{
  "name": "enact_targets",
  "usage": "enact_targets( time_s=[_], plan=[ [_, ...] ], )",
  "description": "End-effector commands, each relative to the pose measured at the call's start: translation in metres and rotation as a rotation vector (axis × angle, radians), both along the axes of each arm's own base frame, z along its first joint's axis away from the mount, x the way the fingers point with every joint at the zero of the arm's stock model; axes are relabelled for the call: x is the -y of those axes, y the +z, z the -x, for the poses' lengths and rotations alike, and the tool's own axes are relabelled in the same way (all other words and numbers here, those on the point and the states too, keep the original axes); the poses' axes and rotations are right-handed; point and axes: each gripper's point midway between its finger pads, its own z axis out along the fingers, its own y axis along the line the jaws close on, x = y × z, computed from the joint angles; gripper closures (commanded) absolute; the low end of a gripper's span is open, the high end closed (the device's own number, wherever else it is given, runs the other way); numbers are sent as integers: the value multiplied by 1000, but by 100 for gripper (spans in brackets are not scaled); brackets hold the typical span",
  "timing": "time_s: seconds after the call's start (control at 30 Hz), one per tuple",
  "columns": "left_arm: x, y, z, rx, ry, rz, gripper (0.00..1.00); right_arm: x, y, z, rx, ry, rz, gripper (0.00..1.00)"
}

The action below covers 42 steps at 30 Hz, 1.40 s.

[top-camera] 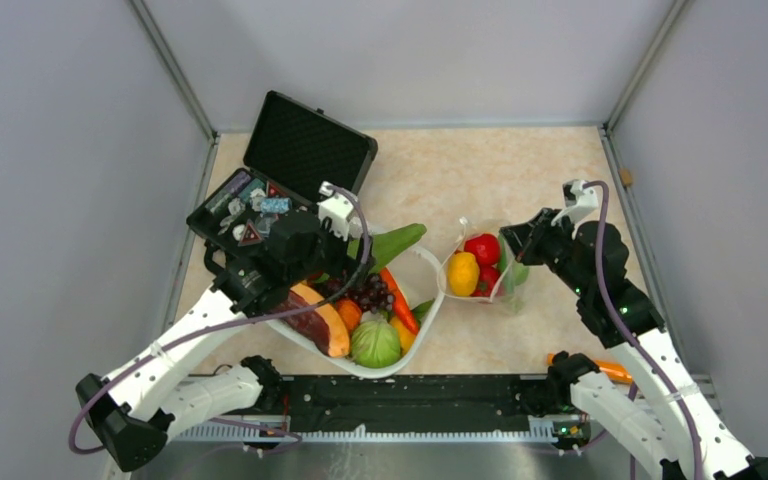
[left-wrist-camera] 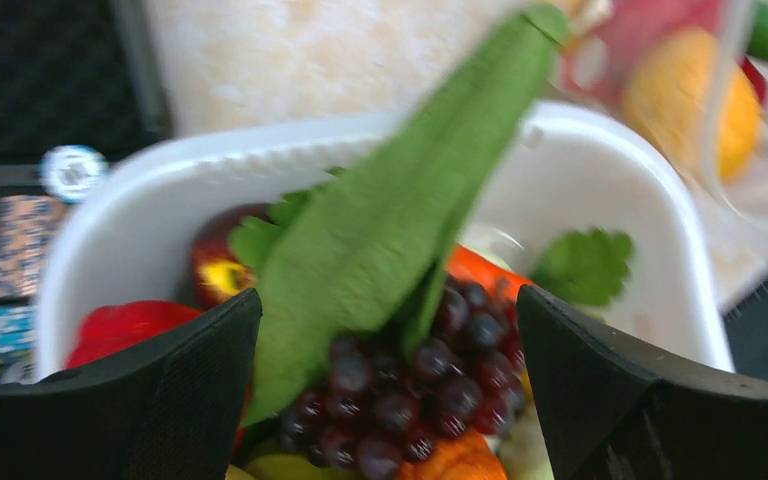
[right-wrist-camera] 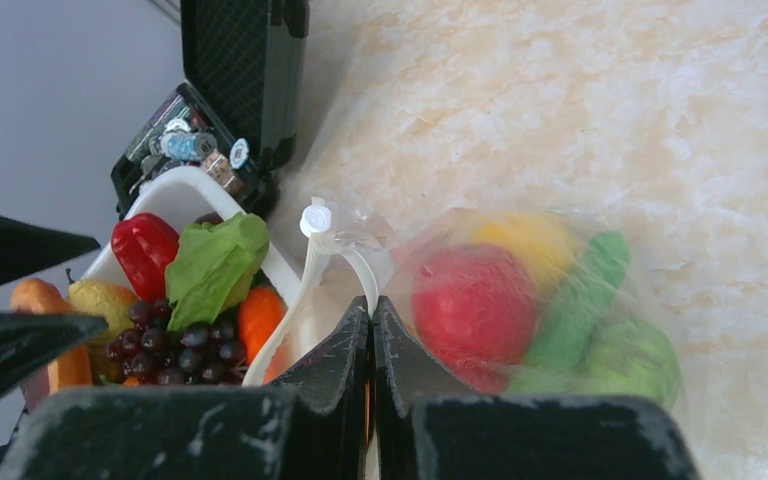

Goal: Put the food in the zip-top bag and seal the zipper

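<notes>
The clear zip-top bag (top-camera: 480,268) stands right of the white basket (top-camera: 422,330). It holds a red tomato (top-camera: 481,247), a yellow lemon (top-camera: 462,273) and green pieces (top-camera: 516,272). In the right wrist view the bag (right-wrist-camera: 560,300) shows the tomato (right-wrist-camera: 470,300), a long green pod (right-wrist-camera: 585,290) and the lemon (right-wrist-camera: 530,240). My right gripper (right-wrist-camera: 372,305) is shut on the bag's zipper strip (right-wrist-camera: 345,255) at the mouth. My left gripper (left-wrist-camera: 388,300) is open over the basket (left-wrist-camera: 360,140), its fingers either side of a grape bunch (left-wrist-camera: 400,390) and a green leaf (left-wrist-camera: 390,220).
The basket also holds a papaya slice (top-camera: 320,320), a green cabbage (top-camera: 375,342), a carrot (top-camera: 400,305) and a red pepper (right-wrist-camera: 145,250). An open black case (top-camera: 290,170) sits at the back left. An orange carrot (top-camera: 610,370) lies by the right arm's base.
</notes>
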Motion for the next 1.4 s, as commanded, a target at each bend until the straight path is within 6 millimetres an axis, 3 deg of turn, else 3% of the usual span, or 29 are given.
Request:
enact_targets(
  time_s=[0.0,0.17,0.47,0.57,0.7,0.83,1.1,1.23,1.37],
  plan=[
    [28,1,57,-160,-316,43,6,0,23,-3,76,-12,-34,100],
    [22,-25,85,-354,-376,-55,17,-2,22,-4,77,-8,-46,100],
    [10,-60,107,-467,-368,-335,17,-3,22,-5,73,-6,-45,100],
    [-6,-59,102,-496,-278,-464,16,-2,19,-5,66,-8,-40,100],
    [-14,-71,90,-493,-227,-548,15,-5,19,-6,68,2,-47,100],
    [-12,-82,90,-540,-215,-577,16,-4,20,-6,67,2,-38,100],
    [4,-57,112,-592,-318,-537,18,-3,20,-7,71,-4,-30,100],
    [-2,-75,102,-581,-258,-598,20,-4,19,-7,70,-2,-36,100],
    [6,-87,109,-635,-293,-621,20,-3,20,-7,71,0,-27,100]
  ],
)
